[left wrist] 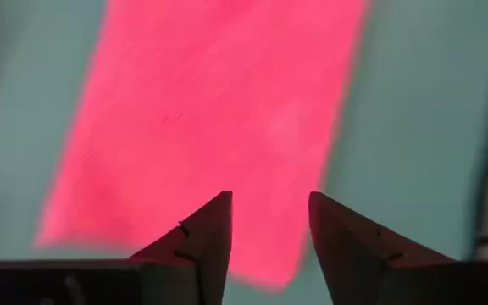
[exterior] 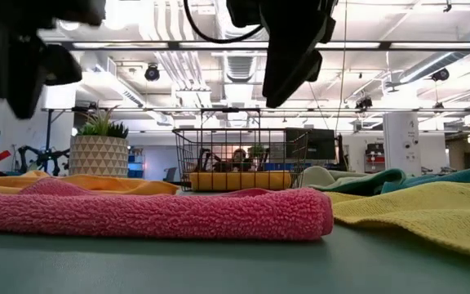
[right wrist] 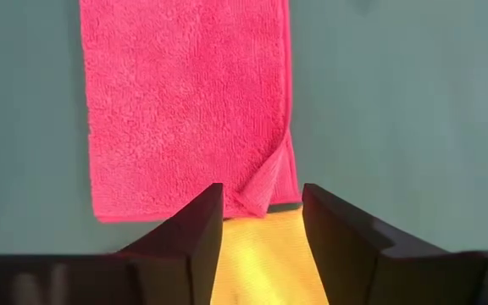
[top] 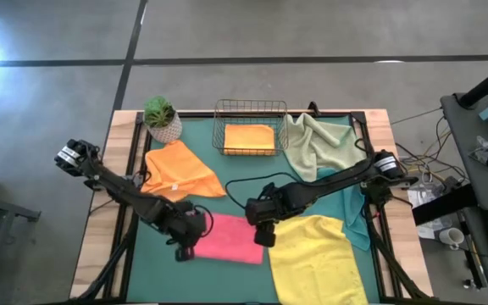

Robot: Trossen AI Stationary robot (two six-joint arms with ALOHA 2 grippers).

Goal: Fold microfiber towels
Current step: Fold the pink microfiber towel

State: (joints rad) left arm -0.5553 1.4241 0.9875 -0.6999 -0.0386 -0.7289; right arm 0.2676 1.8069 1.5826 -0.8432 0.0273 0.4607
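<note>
We see the pink towel (top: 230,238) lying on the green mat (top: 227,191) near the worktop's front edge, already folded into a narrow rectangle between the two arms. In the low view it shows as a thick double layer, so we judge one fold done and another due.

The left claw (top: 185,246) hangs over the towel's left end, its fingers (left wrist: 195,241) apart and holding nothing. The right claw (top: 263,235) hangs over the right end, likewise spread and empty. Its wrist view shows one corner of the pink towel curled up, just where it meets the yellow towel (top: 316,258). We think each claw is placed at an end so that both can pinch the short edges together, and the raised corner gives the right one an easy hold.

The other cloths wait out of the way:
- an orange towel (top: 179,171) crumpled beside the potted plant (top: 161,119);
- a second orange towel (top: 250,138), folded, in the wire basket (top: 251,106), probably where finished ones go;
- a pale sage green towel (top: 316,146) heaped at the back right;
- a teal towel (top: 358,216) showing along the yellow one's right edge.

The yellow towel touching the pink one is a risk: a low pinch could catch both.
</note>
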